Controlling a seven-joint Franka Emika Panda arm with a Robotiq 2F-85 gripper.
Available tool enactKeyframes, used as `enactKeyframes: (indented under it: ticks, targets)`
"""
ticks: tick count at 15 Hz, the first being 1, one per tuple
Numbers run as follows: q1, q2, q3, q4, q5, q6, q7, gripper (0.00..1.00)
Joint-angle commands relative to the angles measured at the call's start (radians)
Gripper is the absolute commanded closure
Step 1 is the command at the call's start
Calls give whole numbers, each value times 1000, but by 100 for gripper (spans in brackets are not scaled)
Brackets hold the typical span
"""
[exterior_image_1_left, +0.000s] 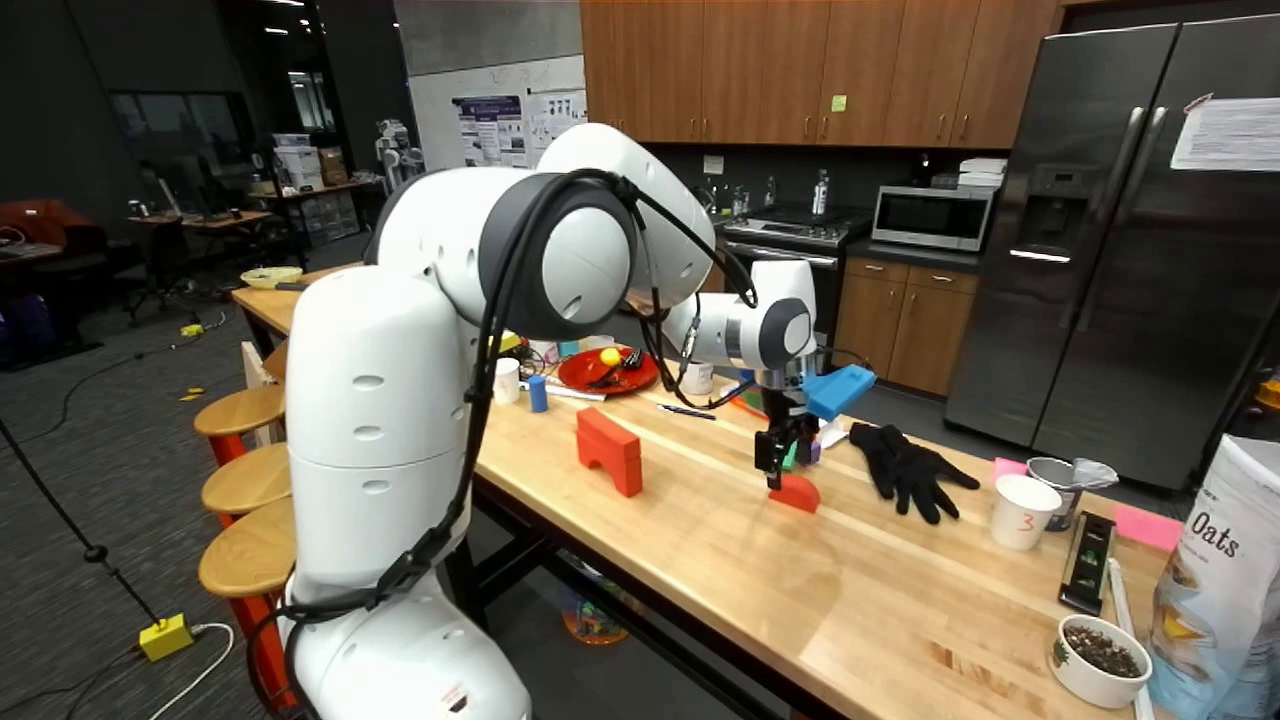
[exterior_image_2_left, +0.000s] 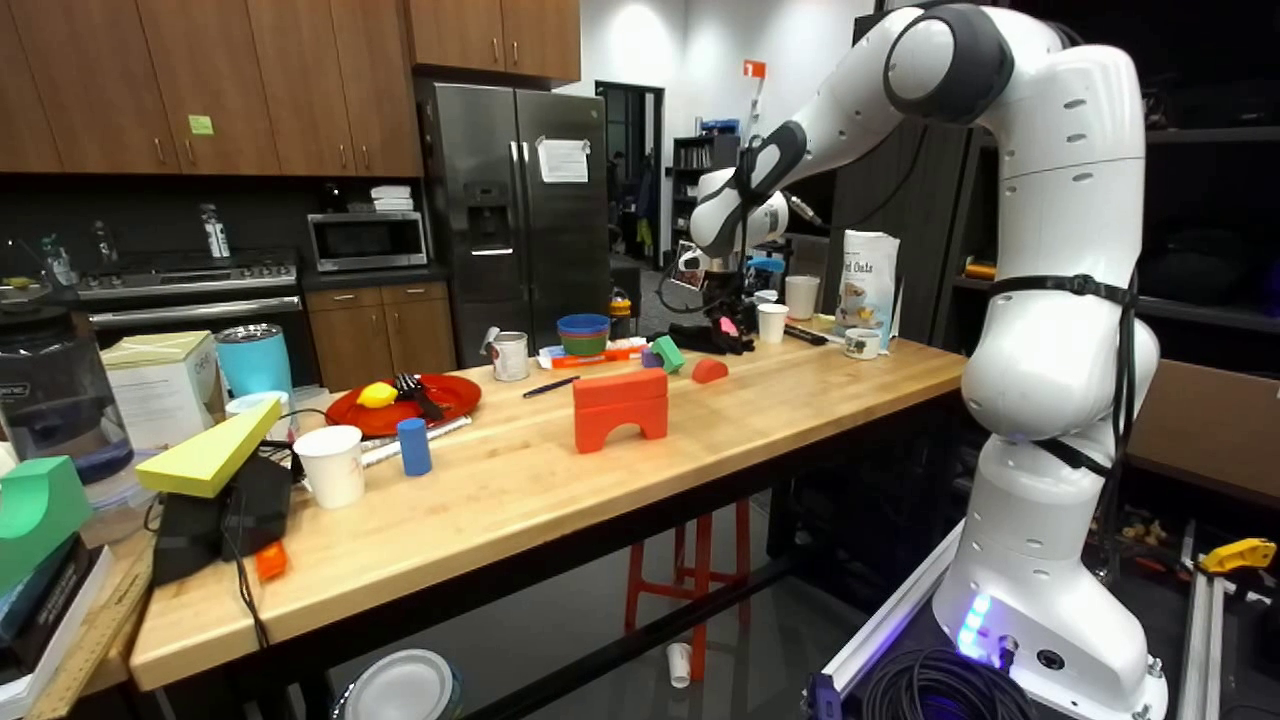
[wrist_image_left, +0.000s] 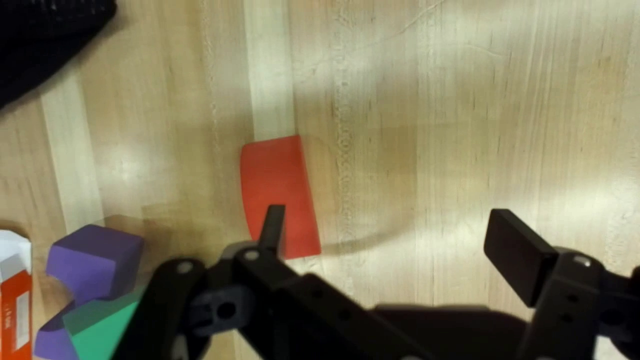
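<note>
Claw (wrist_image_left: 387, 220) wide, near half-round block (wrist_image_left: 280, 180) | finger (wrist_image_left: 271, 227) hides block's corner | gloves (exterior_image_1_left: 905, 470) near block: cropped in wrist view, whole in an exterior view

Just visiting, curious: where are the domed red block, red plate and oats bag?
Domed red block (wrist_image_left: 279, 181): in the wrist view, top.
Red plate (exterior_image_2_left: 467, 395): in an exterior view, rim.
Oats bag (exterior_image_1_left: 1212, 590): in an exterior view, printed front.

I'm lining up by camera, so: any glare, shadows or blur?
In the wrist view, glare patches on the tabletop, a faint shadow right of the red block, slightly blurred near parts of the tool; in an exterior view, blue base lights glow overexposed.
</note>
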Motion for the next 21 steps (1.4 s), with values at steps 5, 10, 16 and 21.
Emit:
enactKeyframes:
  ticks: [5,10,16,21]
  targets:
    - [-3,48,-6,-7,5,141,7,0]
    - [-8,88,3,-7,19,212,4,0]
    - [-13,117,17,-3,39,260,-2,0]
    - [-14,129,34,2,71,266,-5,0]
